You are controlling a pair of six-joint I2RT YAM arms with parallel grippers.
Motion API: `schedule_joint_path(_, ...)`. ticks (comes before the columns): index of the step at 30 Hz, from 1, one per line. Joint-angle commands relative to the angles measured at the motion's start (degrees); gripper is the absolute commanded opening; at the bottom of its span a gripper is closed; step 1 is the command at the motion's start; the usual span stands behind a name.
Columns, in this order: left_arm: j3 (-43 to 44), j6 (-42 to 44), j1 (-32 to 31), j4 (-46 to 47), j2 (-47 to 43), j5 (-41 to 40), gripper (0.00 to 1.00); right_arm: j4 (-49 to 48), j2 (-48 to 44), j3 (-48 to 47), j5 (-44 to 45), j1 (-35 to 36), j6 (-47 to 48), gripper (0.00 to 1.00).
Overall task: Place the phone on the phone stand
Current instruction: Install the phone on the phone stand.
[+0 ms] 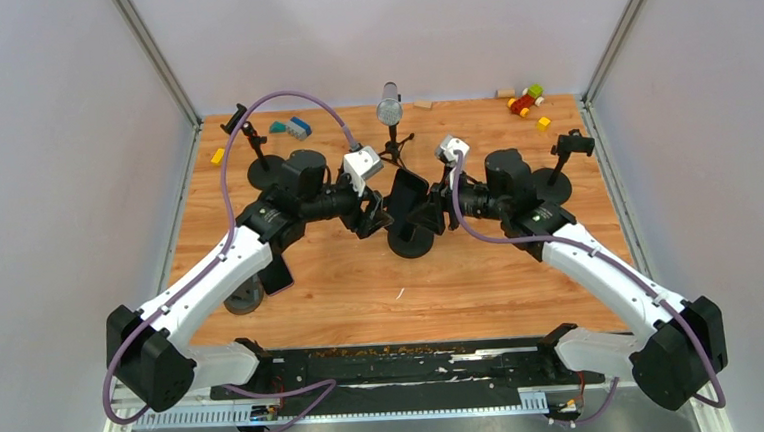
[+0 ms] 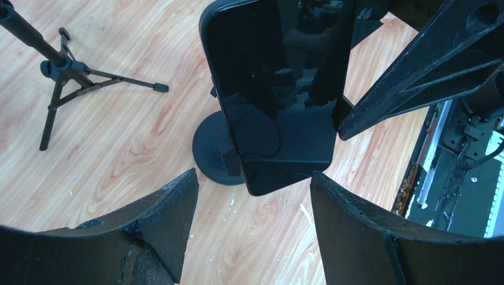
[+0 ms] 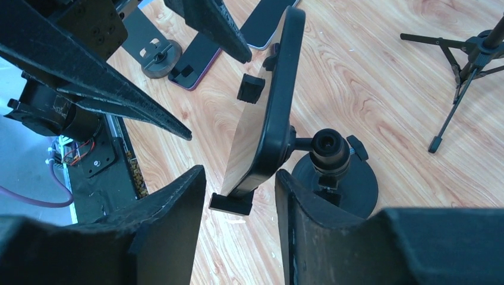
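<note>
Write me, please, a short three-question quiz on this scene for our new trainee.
1. True or false: the phone sits clamped in the phone stand.
2. Beyond the phone stand, away from the arms' bases, stands a: A) microphone B) mug C) kettle
3. Is the left end effector open or shut?
Key: 1 true; 2 A; 3 open.

The phone (image 2: pixel 273 89) is glossy black, its stand (image 1: pixel 411 242) matte black; the desk (image 1: pixel 362 277) shows warm orange-brown wood grain.
</note>
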State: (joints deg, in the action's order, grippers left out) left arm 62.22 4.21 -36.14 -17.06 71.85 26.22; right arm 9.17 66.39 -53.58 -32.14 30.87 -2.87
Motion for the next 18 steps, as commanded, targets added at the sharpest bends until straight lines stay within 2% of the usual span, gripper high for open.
schedule_joint_path(1,2.6,0.3,-0.1,1.1,0.2,-0.2,0.76,-1.0,-0.7,0.6,-2.3,-0.3,1.0,0.45)
schedule_joint_path(9,2.4,0.0,-0.1,1.6,0.8,-0.3,0.76,-2.0,-0.5,2.1,-2.4,-0.3,1.8,0.35)
schedule_joint_path(18,1.9,-0.1,-0.1,1.9,0.8,-0.4,0.76,-2.6,0.9,3.4,-2.6,-0.3,3.4,0.29)
